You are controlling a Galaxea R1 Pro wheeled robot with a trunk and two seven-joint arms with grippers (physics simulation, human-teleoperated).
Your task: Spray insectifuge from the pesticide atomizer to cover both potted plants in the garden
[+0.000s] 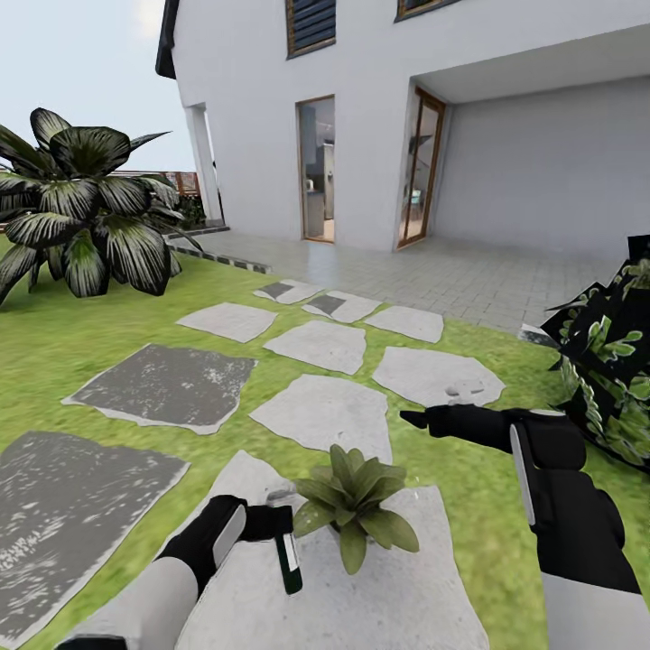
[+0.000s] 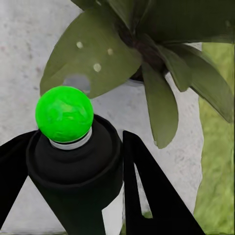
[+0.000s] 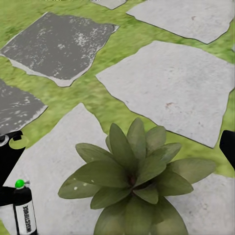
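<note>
One potted plant (image 1: 352, 501), a low rosette of broad speckled leaves (image 2: 98, 58), stands on a pale stepping stone (image 1: 406, 596) just in front of me; it also sits mid-frame in the right wrist view (image 3: 132, 176). The other potted plant is out of view. My left gripper (image 1: 275, 525) is shut on the pesticide atomizer (image 1: 289, 560), a slim dark bottle with a white label (image 3: 23, 213). Its tip (image 2: 63, 113) shows bright green and points at the leaves from close by. My right gripper (image 1: 411, 419) hovers open, above and to the right of the plant, with nothing in it.
Flat grey stepping stones (image 1: 320, 411) lead across the lawn to a tiled patio (image 1: 433, 271) and the white house. A big dark-leaved palm-like plant (image 1: 86, 208) stands far left. A dark bush (image 1: 614, 379) crowds my right arm at the right edge.
</note>
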